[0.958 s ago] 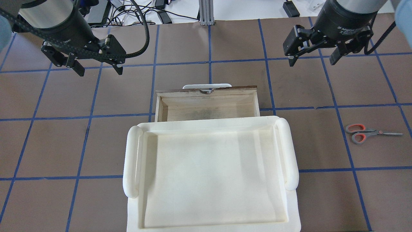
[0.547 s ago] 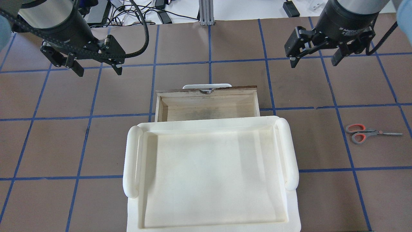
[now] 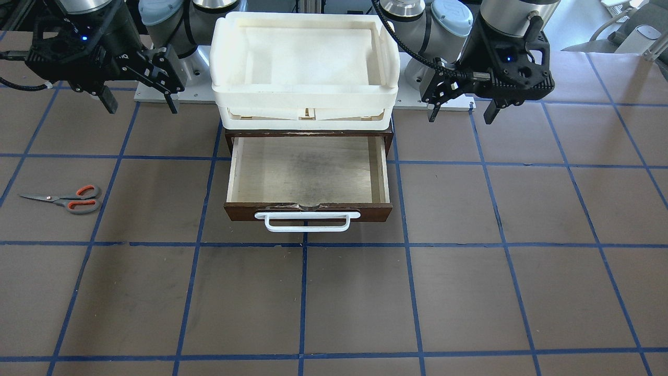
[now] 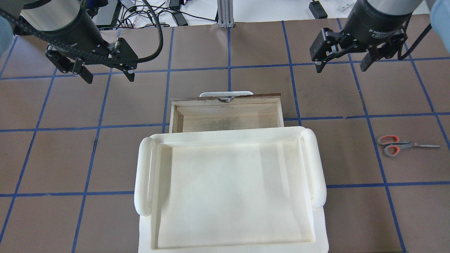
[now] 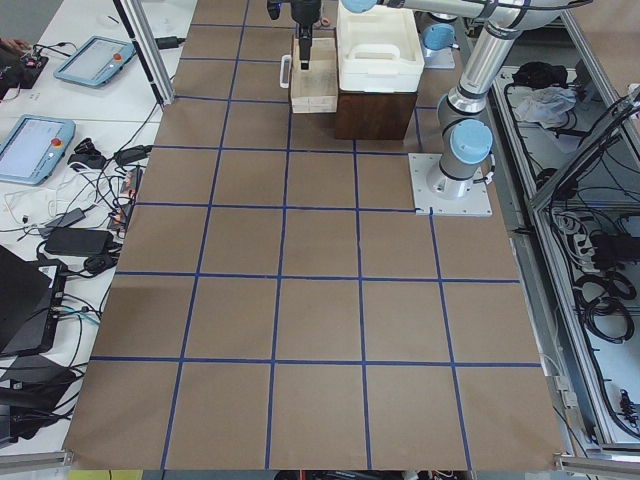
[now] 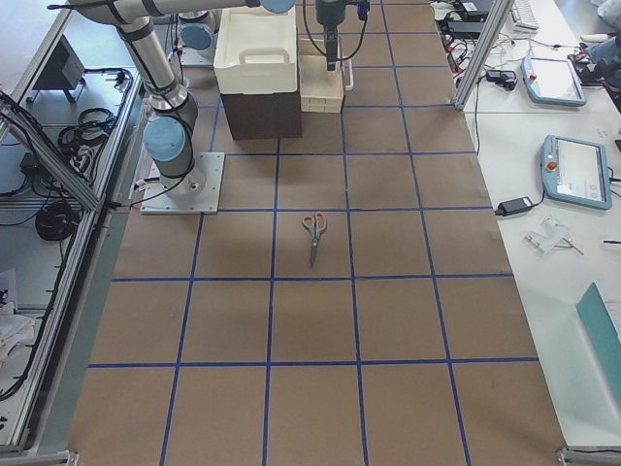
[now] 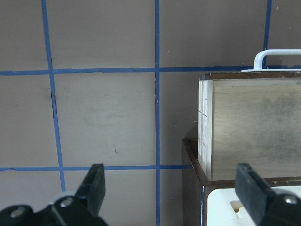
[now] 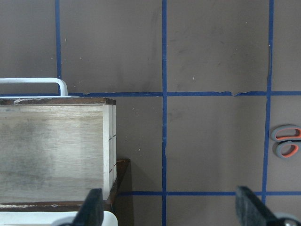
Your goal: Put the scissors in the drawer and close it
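The scissors (image 4: 404,144) lie flat on the brown table to the right of the drawer, with the blades pointing right. They also show in the front view (image 3: 65,198), the right side view (image 6: 312,233) and at the right wrist view's edge (image 8: 286,141). The drawer (image 4: 225,101) is pulled open, with nothing in its pale plywood interior and its white handle on the far side (image 3: 308,222). My left gripper (image 4: 109,77) is open and empty, hovering beyond the drawer's left. My right gripper (image 4: 341,68) is open and empty, hovering beyond the drawer's right, far from the scissors.
A white foam tray (image 4: 144,175) sits on top of the dark brown cabinet (image 6: 260,115) that holds the drawer. Blue tape lines grid the brown table. Cables and tablets lie beyond the table's edges.
My right gripper has shifted very slightly. The scissors, drawer and left gripper have not moved.
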Available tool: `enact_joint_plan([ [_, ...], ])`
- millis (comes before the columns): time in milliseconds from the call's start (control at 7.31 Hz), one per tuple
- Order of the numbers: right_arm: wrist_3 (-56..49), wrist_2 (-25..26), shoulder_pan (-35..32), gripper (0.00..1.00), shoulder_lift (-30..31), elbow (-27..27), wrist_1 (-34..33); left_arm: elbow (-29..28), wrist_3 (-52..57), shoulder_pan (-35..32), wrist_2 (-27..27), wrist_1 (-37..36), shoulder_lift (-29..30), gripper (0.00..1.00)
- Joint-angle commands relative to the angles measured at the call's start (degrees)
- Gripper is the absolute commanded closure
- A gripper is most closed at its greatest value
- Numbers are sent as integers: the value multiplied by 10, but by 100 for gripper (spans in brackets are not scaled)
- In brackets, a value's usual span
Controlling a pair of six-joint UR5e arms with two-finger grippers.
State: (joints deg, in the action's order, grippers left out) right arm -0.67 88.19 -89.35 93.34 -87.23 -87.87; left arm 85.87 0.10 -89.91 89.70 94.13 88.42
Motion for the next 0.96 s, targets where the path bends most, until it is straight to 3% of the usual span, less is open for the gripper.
enact_joint_plan([
  [0,3,2,-1,0,-1,0,-23,0,1,1,-1,0,0,0],
  [274,-5,-2,-4,0,0,0,-33,0,1,1,-1,0,0,0],
  [821,-195,7,19,0,-1,-9,-28,0,0,1,-2,0,0,0],
])
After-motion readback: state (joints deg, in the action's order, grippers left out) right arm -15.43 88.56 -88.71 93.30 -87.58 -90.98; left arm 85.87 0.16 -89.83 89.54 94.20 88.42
